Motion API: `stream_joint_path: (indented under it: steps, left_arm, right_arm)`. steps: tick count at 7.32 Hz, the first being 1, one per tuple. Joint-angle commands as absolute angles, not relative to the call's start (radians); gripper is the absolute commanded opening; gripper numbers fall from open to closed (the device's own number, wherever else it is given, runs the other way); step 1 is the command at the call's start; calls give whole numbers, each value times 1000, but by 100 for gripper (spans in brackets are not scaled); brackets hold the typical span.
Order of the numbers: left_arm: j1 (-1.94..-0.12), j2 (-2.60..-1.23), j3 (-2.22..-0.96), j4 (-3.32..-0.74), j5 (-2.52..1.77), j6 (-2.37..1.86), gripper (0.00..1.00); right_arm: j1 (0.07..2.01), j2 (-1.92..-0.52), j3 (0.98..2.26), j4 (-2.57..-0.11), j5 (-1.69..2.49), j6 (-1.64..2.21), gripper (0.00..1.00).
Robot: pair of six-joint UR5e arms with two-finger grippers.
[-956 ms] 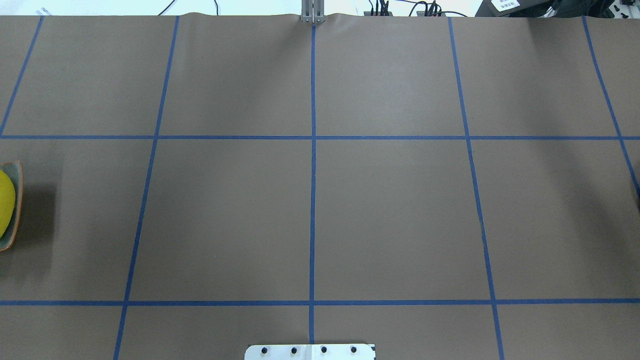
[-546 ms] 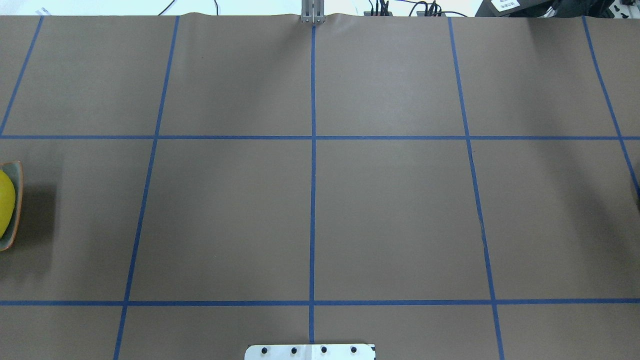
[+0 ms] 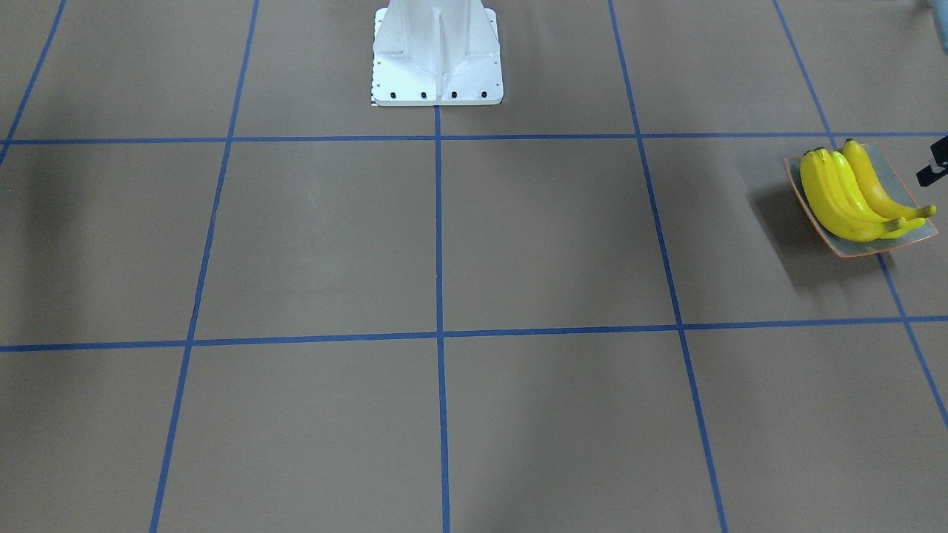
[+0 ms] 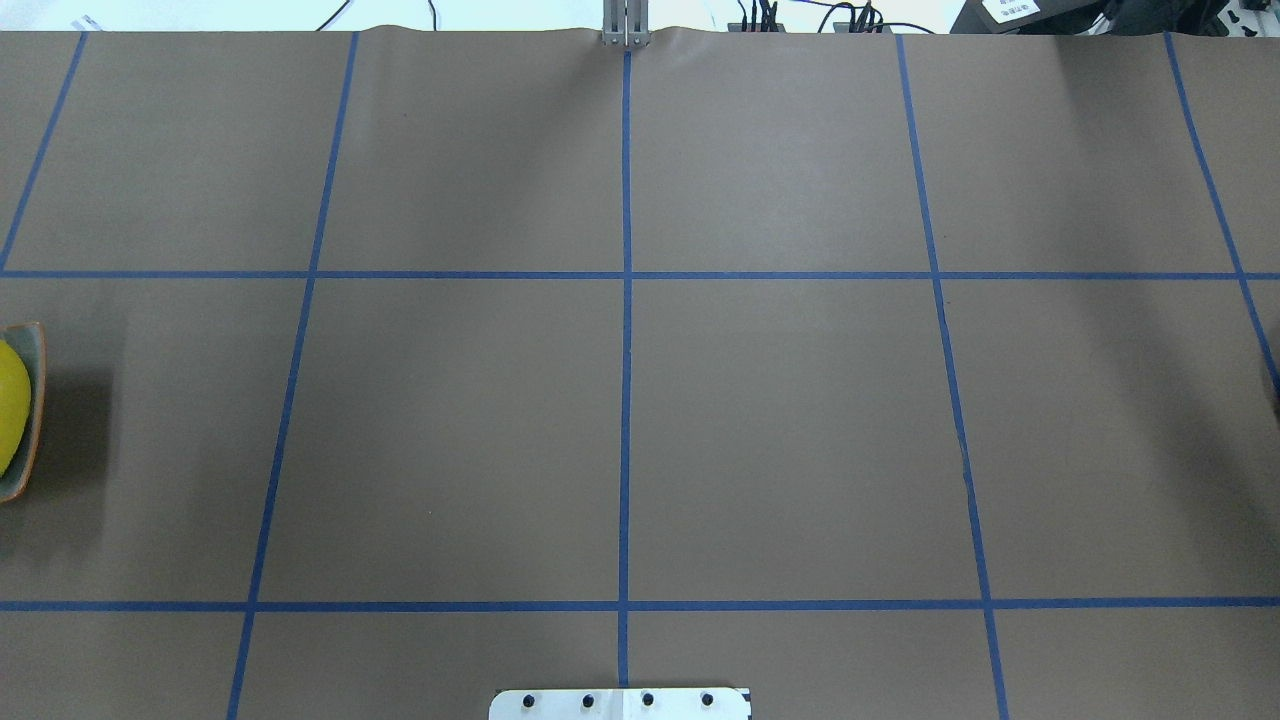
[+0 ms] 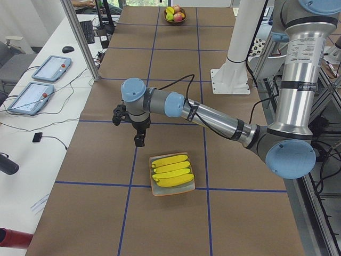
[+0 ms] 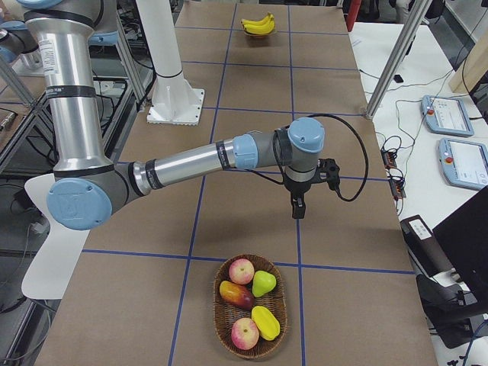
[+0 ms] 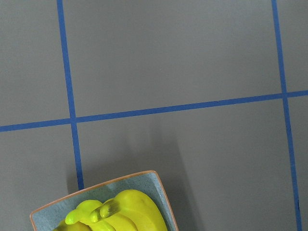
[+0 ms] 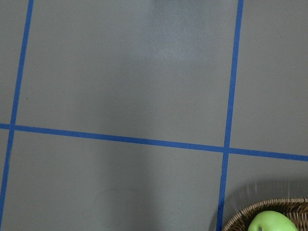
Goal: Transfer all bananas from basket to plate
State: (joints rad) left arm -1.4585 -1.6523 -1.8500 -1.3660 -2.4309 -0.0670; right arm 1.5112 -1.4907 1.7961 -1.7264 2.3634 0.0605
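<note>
Four yellow bananas (image 3: 852,196) lie side by side on the grey-green plate (image 3: 915,231) at the table's left end. The exterior left view has my left gripper (image 5: 139,142) pointing down just off the plate (image 5: 159,190), not touching the bananas (image 5: 171,169). I cannot tell whether it is open or shut. The left wrist view catches a plate corner (image 7: 144,185) with bananas (image 7: 132,211). In the exterior right view my right gripper (image 6: 298,213) hangs beyond the wicker basket (image 6: 219,320), its state unclear. The basket holds apples, a green pear and other fruit.
The white robot base (image 3: 437,52) stands at the table's middle edge. Brown paper with blue grid tape (image 4: 625,400) covers the table. Tablets and cables (image 5: 37,88) lie on a side desk. The basket rim (image 8: 240,219) shows in the right wrist view.
</note>
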Motion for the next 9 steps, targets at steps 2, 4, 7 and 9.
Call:
stream_joint_path:
  steps: [2, 4, 7, 9]
  left_arm:
    - [-1457, -1651, -1772, -1367, -2430, -60, 99]
    - [-1459, -1649, -1772, -1367, -2422, -61, 99]
    - [-1457, -1657, -1767, -1370, -2415, -63, 99]
    - [-1459, -1649, -1767, -1414, -2414, -66, 99]
  right_arm:
    - [1511, -1558, 1818, -1721, 2367, 61, 100]
    - [1511, -1560, 1824, -1721, 2368, 63, 100]
    - [1513, -1566, 1833, -1721, 2367, 61, 100]
    - [1512, -1566, 1832, -1721, 2367, 61, 100]
